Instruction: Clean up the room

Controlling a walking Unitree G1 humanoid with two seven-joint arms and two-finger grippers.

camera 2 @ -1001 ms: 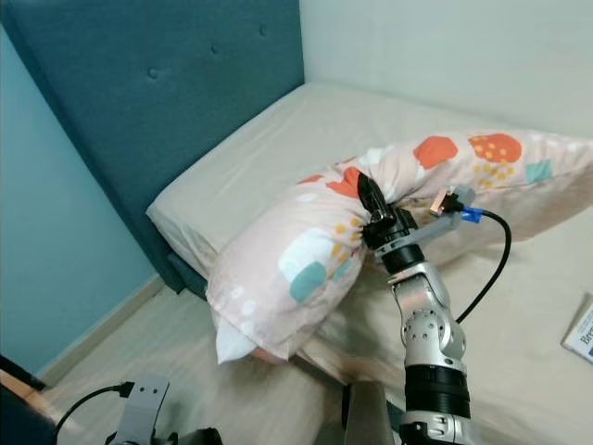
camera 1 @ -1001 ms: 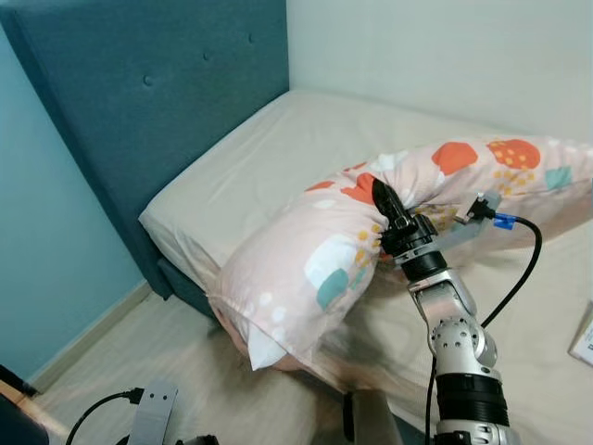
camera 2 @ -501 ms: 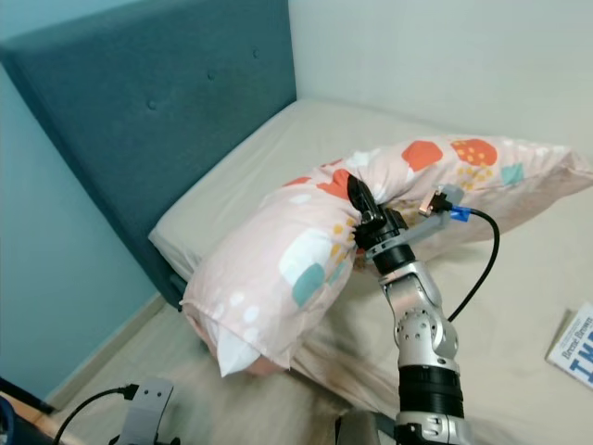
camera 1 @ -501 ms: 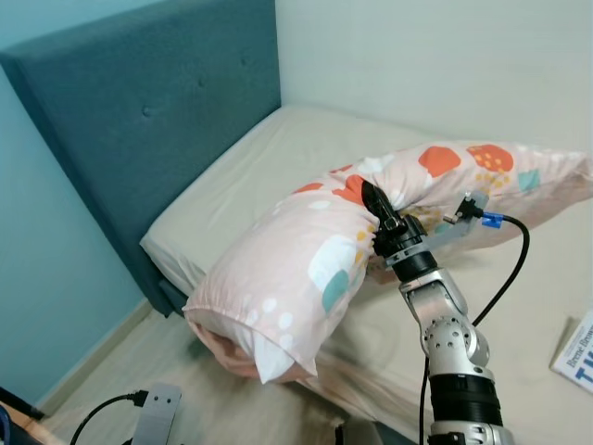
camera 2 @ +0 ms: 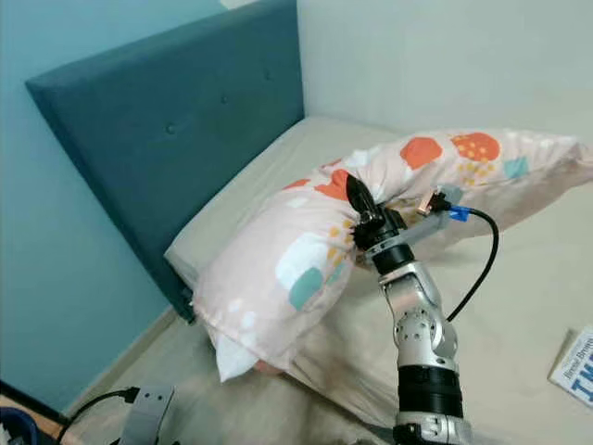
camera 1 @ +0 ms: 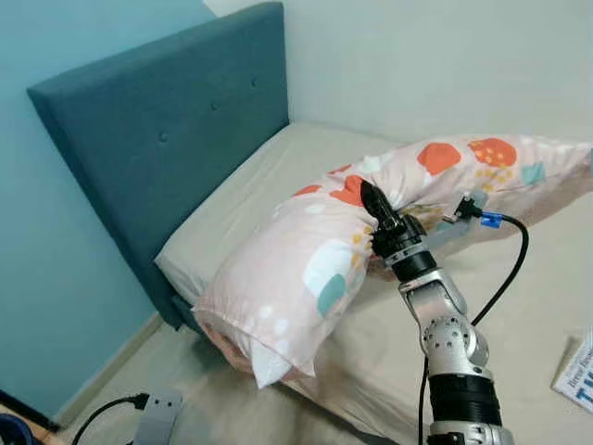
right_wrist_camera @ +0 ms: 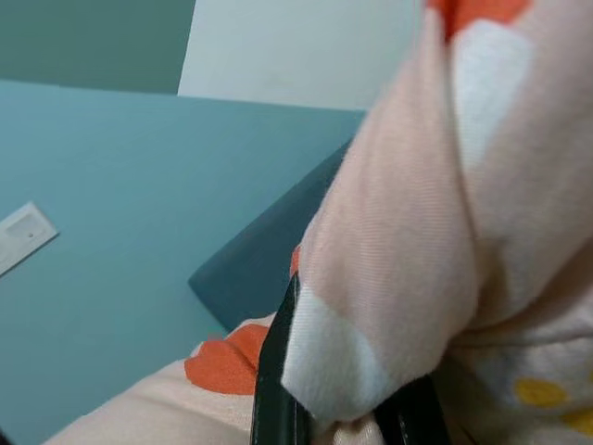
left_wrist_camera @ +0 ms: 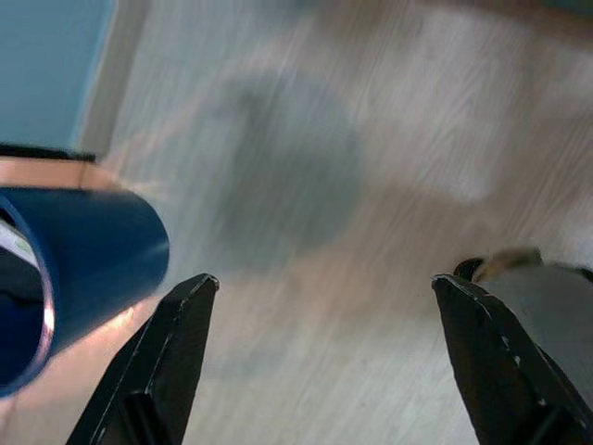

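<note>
The right hand (camera 1: 375, 211) is clamped on a pinch of fabric at the middle of the long pink patterned pillow (camera 1: 306, 269), which sags in an arc above the beige bed (camera 1: 278, 167), one end drooping past the mattress edge at about 8 o'clock from the hand, the other stretching toward 2 o'clock. The left hand (left_wrist_camera: 324, 343) hangs over the wooden floor (left_wrist_camera: 371, 120) with its fingers spread wide and holding nothing, beside what may be a blue cylinder (left_wrist_camera: 74, 269), blurred. A book (camera 1: 576, 371) lies on the bed at 4 o'clock from the right hand, and the teal headboard (camera 1: 157, 158) stands at 10 o'clock.

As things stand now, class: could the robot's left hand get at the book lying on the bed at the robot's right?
Probably not. The left hand hangs low over the floor, open, while the book lies at the far right of the bed, beyond the right arm, whose hand grips the pillow.
</note>
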